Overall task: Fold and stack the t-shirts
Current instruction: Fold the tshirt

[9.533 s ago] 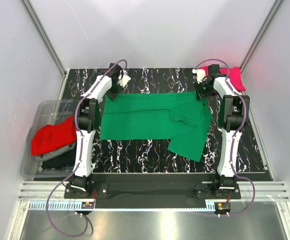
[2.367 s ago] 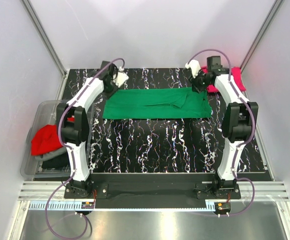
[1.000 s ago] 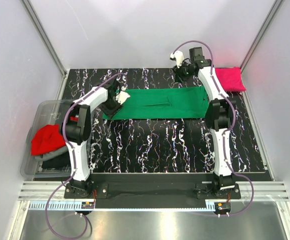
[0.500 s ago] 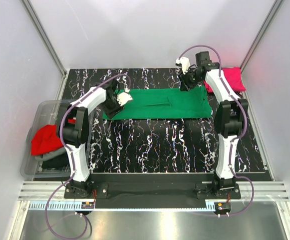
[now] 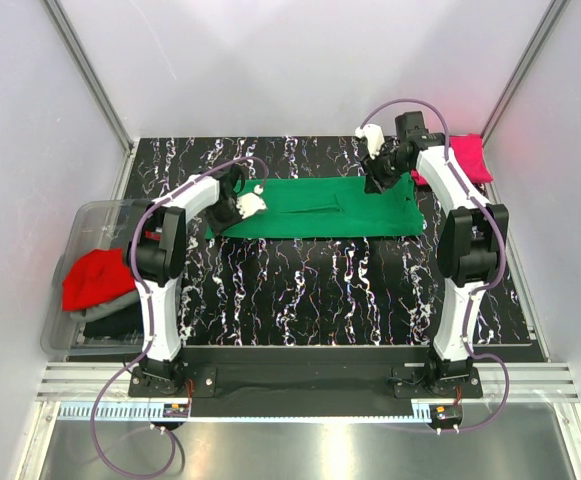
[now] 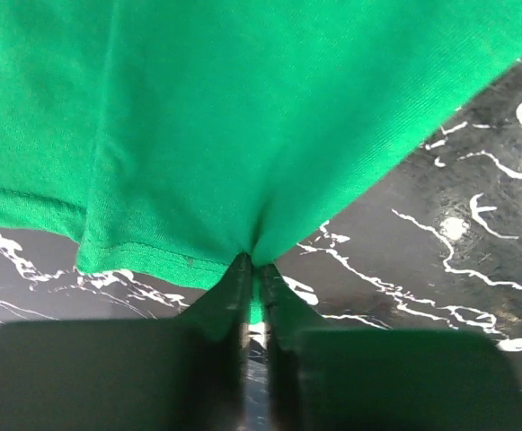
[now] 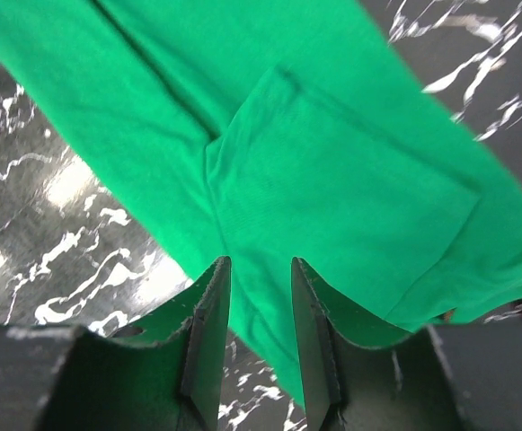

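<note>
Clear plastic bin (image 5: 82, 218), on the table's left end, holds the red t-shirt (image 5: 95, 280) on top, with the grey t-shirt (image 5: 122, 298) and black t-shirt (image 5: 105, 322) beneath it. The green t-shirt (image 5: 320, 208) lies as a long folded band on the far half of the black marbled table (image 5: 300, 290). The magenta-pink t-shirt (image 5: 468, 157) sits in the far right corner.

Left wrist view alone shows the left gripper (image 6: 253, 274) clenched on a pinch of green hem. Right wrist view shows the right gripper (image 7: 256, 296) released, jaws parted above the green cloth.
</note>
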Motion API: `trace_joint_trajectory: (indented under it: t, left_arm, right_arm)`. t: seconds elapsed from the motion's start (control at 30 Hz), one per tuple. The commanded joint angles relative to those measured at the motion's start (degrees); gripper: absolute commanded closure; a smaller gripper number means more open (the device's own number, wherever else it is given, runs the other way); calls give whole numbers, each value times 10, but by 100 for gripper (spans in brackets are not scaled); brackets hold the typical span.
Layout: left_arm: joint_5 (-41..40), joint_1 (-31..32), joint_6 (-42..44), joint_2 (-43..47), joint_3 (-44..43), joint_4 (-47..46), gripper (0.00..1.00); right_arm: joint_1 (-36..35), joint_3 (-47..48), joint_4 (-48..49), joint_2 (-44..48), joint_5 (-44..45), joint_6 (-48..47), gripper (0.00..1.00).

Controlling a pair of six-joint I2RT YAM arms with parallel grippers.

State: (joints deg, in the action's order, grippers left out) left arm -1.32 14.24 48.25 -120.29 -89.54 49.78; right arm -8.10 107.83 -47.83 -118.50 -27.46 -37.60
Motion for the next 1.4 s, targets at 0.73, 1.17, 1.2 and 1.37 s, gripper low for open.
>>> trace_joint_trajectory:
  t: [0.73, 1.17, 1.2, 1.37]
  left_arm:
    - [138, 110, -11, 175, 104, 284, 100]
    - [187, 176, -44, 169, 75, 313, 98]
    - [192, 180, -47, 164, 72, 313, 98]
    - [214, 211, -57, 125, 63, 284, 96]
  right_arm:
    - [-25, 34, 20, -121, 153, 62, 62]
    - [-75, 341, -90, -347, 211, 47, 66]
    - [-77, 369, -101, -363, 212, 46, 66]
    - [-89, 503, -90, -436, 222, 16, 69]
